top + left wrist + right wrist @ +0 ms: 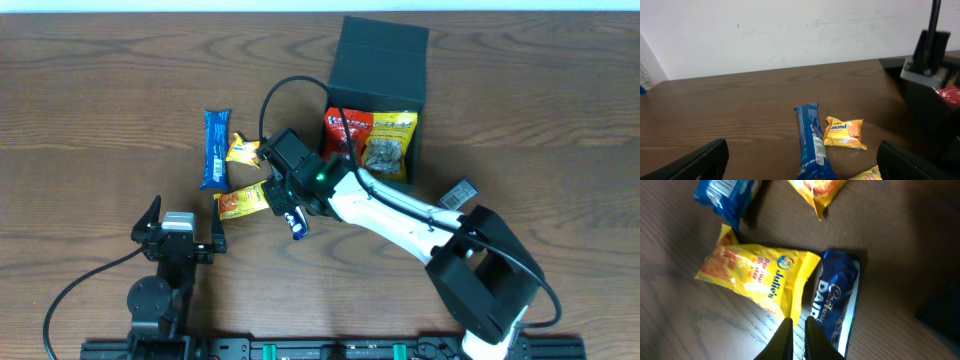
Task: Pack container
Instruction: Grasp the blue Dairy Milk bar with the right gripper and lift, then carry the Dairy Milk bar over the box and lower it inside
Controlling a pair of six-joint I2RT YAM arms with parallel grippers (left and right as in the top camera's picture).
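Note:
The container [383, 55], a dark square box, stands at the back right with its flap open; a red packet [343, 133] and a yellow packet [391, 146] lie in it. My right gripper [272, 196] reaches left of the box. In the right wrist view this gripper [798, 318] is nearly shut above the edge of a yellow Julie's packet [757, 277], with a dark blue Cadbury packet [837, 305] beside it. My left gripper [185, 225] stands open near the front left, holding nothing. Its wide fingers [695, 162] frame a long blue bar [812, 142] and a small orange packet [844, 134].
The long blue bar [215, 148] and the small orange packet [241, 150] lie side by side left of the right arm. A black cable [290, 90] loops from that arm toward the box. Bare wooden table [100, 100] stretches to the left and back.

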